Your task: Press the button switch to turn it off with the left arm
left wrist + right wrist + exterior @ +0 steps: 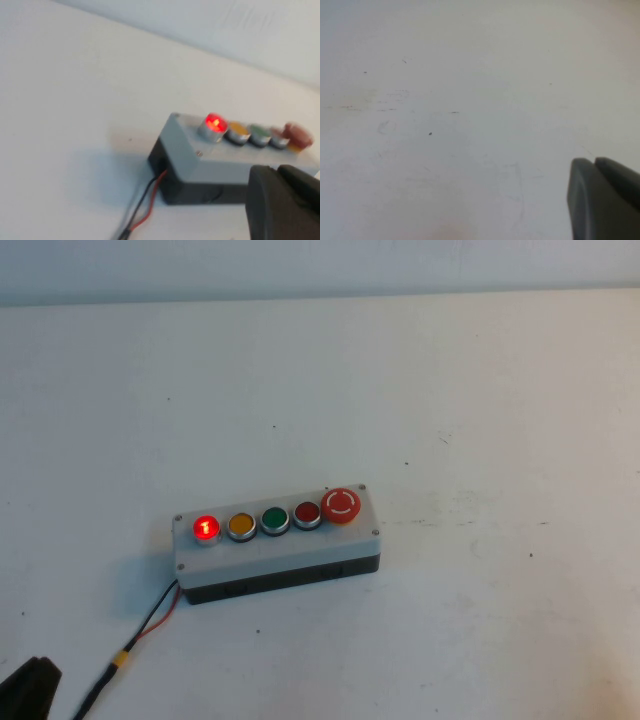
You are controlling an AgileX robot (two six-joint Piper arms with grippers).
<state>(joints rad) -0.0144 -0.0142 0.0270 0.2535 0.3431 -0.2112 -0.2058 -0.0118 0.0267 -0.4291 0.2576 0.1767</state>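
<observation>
The left claw (pixel 280 200) is matte black with smooth, rounded finger edges, its two fingers pressed together along a thin seam. The right claw (pixel 602 197) looks identical: dark charcoal, rounded fingers closed on a narrow seam.

"1" on lit red button (pixel 206 528)

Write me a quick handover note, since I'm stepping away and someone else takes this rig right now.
Left gripper: shut, hovering near the switch box's wire end, touching nothing.
Right gripper: shut, parked over bare table, out of the high view.
Switch box sits mid-table; red and black wires leave its left end.
Lit red button, leftmost in the row, glows: not yet pressed.
Left: bring the left gripper onto that button, press until the light goes out.
</observation>
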